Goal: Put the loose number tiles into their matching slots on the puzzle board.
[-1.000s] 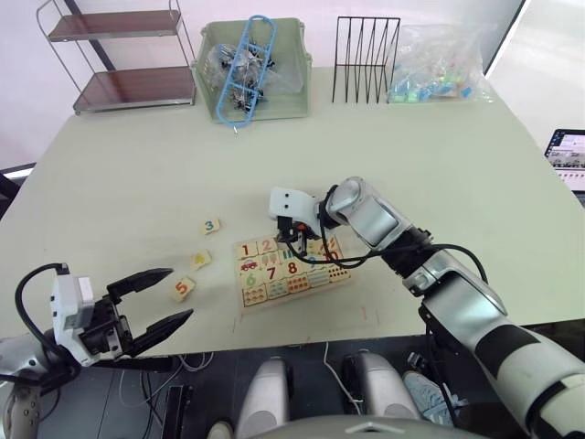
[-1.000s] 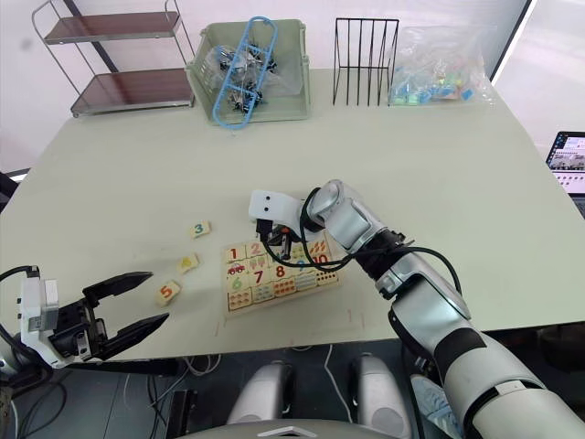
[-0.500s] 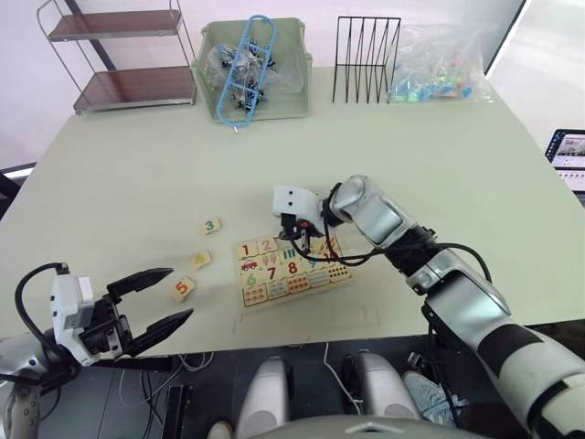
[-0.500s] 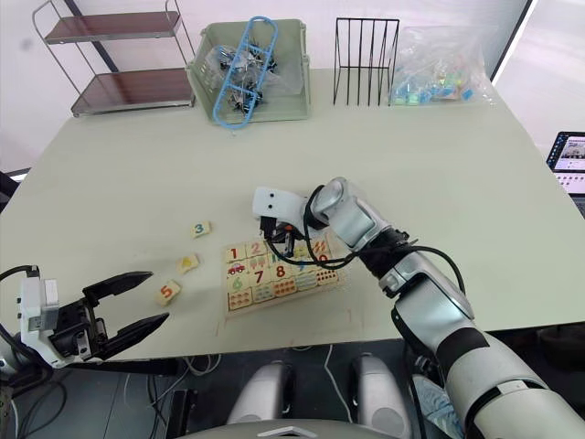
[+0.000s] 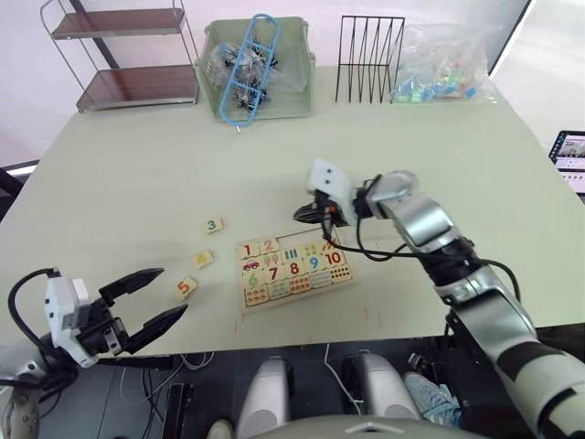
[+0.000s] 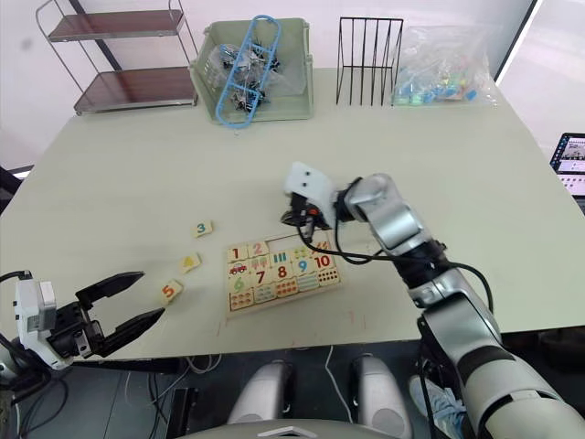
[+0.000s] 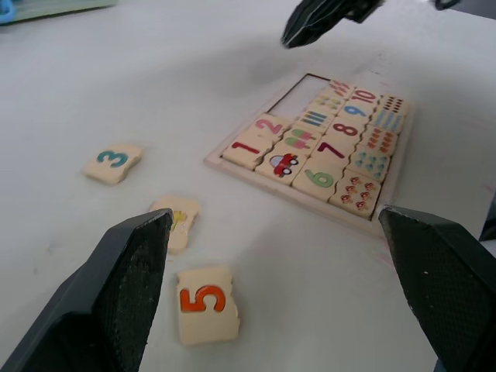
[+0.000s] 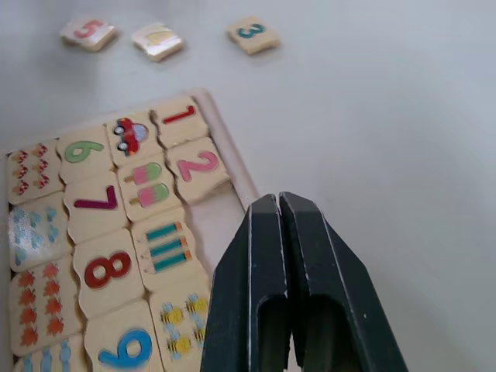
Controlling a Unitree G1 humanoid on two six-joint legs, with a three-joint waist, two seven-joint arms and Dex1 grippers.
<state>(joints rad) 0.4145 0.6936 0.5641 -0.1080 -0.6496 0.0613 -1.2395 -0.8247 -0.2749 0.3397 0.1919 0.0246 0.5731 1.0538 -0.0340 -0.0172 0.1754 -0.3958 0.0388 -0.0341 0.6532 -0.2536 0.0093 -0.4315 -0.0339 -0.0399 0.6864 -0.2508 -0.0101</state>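
Right claw point(image 5: 304, 215) lifted off the board point(image 5: 292, 271) since a second ago, now hovering shut and empty just past its far edge. Tiles 1 point(image 8: 177, 117) and 2 point(image 8: 196, 166) seated in the top row; next slot point(image 7: 298, 93) bare. Left claw point(image 5: 146, 298) spread wide, idle near the surface's front edge. Loose on the surface: 3 point(image 5: 212, 225), 5 point(image 5: 184, 288), and a faint yellow tile point(image 5: 202, 260), probably 4. Board reads 6, 7, 8, 9, 10.

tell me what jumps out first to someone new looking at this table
The puzzle board near the table's front edge, with 1 and 2 already in its top row. To its left lie three loose tiles, among them an orange 5. The right gripper hovers shut above the board's far edge; the left gripper is open near the 5.
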